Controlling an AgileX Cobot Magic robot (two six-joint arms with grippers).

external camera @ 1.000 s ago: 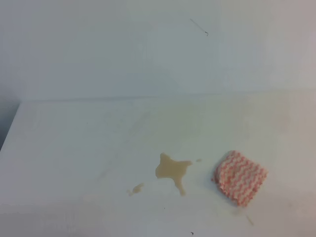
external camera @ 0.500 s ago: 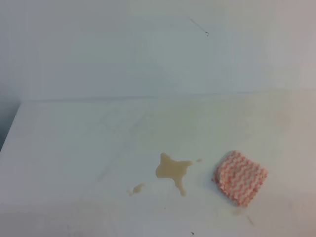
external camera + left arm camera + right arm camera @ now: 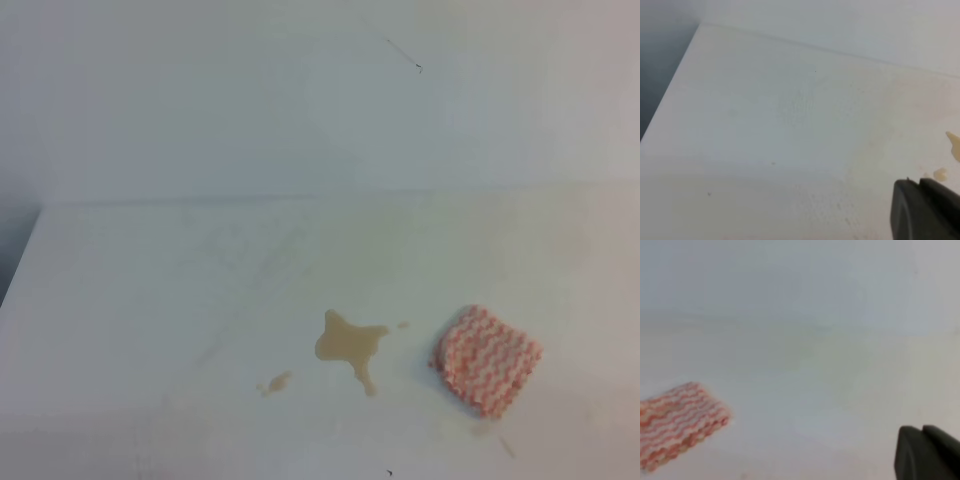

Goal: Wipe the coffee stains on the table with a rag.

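Note:
On the white table (image 3: 150, 300) a palm-sized tan coffee stain (image 3: 348, 345) with a drip tail lies near the front middle. A smaller blotch (image 3: 273, 383) sits to its left and a speck (image 3: 402, 324) to its right. The pink-and-white zigzag rag (image 3: 486, 359) lies flat just right of the stains, untouched. Neither gripper shows in the exterior high view. In the left wrist view my left gripper (image 3: 919, 182) hovers with its dark fingers together, near a stain edge (image 3: 954, 143). My right gripper (image 3: 922, 431) is shut and empty, well right of the rag (image 3: 677, 422).
A pale wall (image 3: 300, 100) rises behind the table's back edge. The table's left edge (image 3: 18, 262) drops off to a dark gap. Faint grey smudges streak the tabletop left of the stains.

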